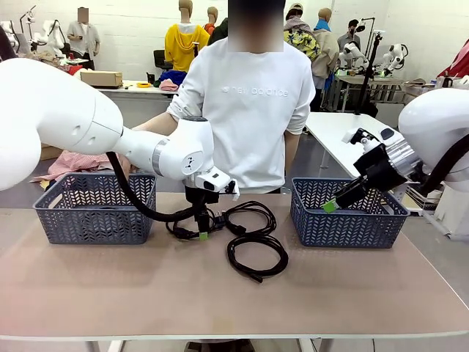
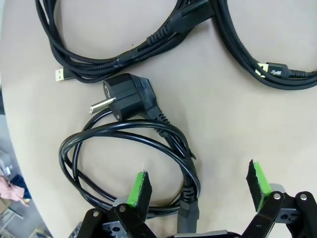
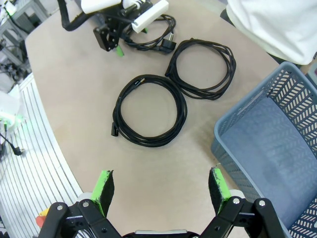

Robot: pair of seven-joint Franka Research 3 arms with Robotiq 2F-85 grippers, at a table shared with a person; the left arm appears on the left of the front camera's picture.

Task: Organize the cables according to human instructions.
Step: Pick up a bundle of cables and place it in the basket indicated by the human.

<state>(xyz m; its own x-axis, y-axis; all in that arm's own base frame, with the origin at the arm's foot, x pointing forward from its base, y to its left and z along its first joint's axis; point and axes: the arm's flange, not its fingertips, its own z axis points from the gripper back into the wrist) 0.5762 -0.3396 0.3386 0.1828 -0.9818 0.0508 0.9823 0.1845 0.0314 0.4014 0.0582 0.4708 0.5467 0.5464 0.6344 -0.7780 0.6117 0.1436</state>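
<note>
Three black coiled cables lie at the table's middle. The smooth power cord (image 2: 124, 144), with a round-pin plug (image 2: 126, 99), lies right under my left gripper (image 2: 198, 186), which is open and low over the coil (image 1: 183, 229); one strand and a connector run between its green pads (image 2: 138, 188). A braided coil (image 3: 151, 111) lies nearest the front edge (image 1: 256, 253), and another (image 3: 203, 69) sits behind it (image 1: 249, 211). My right gripper (image 3: 161, 191) hangs open and empty above the right basket's near-left corner (image 1: 331, 205).
A grey-blue basket (image 1: 95, 213) stands at the left and a matching empty one (image 1: 352, 220) at the right (image 3: 277, 144). A person in a white sweatshirt (image 1: 249, 110) stands at the far edge behind the cables. A braided cable's USB tip (image 2: 59, 74) points left.
</note>
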